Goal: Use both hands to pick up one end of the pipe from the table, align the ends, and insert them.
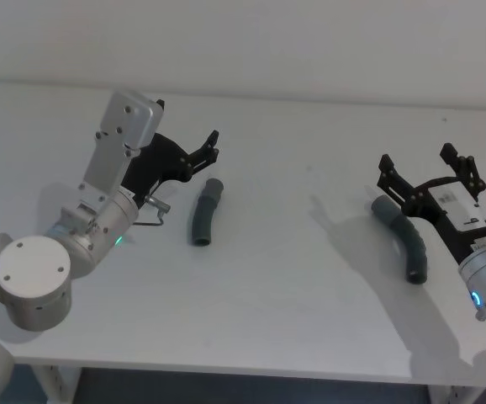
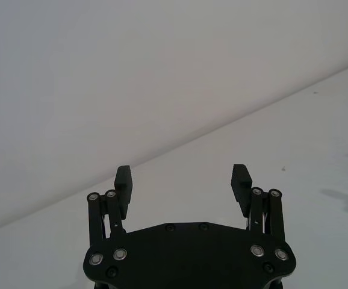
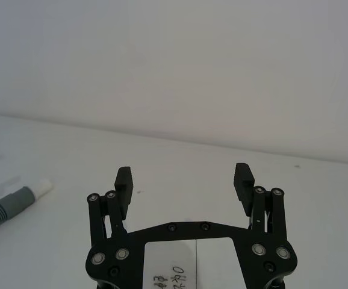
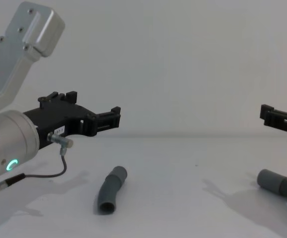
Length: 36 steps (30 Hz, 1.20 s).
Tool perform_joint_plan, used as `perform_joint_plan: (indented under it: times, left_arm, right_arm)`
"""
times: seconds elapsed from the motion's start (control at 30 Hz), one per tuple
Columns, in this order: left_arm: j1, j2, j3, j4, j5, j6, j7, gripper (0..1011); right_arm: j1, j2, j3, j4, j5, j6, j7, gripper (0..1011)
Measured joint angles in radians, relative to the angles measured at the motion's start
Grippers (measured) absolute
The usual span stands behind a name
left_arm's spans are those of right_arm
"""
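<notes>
Two dark grey pipe pieces lie apart on the white table (image 1: 293, 278). One pipe piece (image 1: 205, 213) (image 4: 111, 191) lies left of centre, slightly curved. My left gripper (image 1: 203, 150) (image 2: 183, 177) (image 4: 96, 106) hovers open just behind and left of it, holding nothing. The other pipe piece (image 1: 403, 240) (image 4: 277, 183) lies at the right. My right gripper (image 1: 419, 164) (image 3: 183, 177) (image 4: 272, 116) is open and empty above it. In the right wrist view this piece (image 3: 8, 205) shows ribs, a smooth cuff and a white tip (image 3: 43, 186).
A plain white wall (image 1: 243, 42) stands behind the table. The table's front edge (image 1: 226, 366) runs near my body. A thin black cable (image 4: 39, 174) loops under the left wrist.
</notes>
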Motion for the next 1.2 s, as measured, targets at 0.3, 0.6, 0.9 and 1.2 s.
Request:
perform_joint_plan:
  times: [0.3, 0.6, 0.9, 1.2]
  left_arm:
    - [0.0, 0.0, 0.0, 0.0, 0.0, 0.0, 0.0, 1000]
    - [-0.001, 0.0, 0.0, -0.004, -0.004, 0.019, -0.01, 1000]
    - [-0.004, 0.001, -0.003, -0.034, -0.036, 0.121, -0.038, 1000]
    - [-0.001, -0.004, -0.011, -0.076, -0.07, 0.259, -0.045, 1000]
  right_arm:
    - [0.0, 0.0, 0.0, 0.0, 0.0, 0.0, 0.0, 1004]
    - [0.0, 0.0, 0.0, 0.0, 0.0, 0.0, 0.0, 1004]
    - [0.0, 0.0, 0.0, 0.0, 0.0, 0.0, 0.0, 1004]
    - [0.0, 0.0, 0.0, 0.0, 0.0, 0.0, 0.0, 1004]
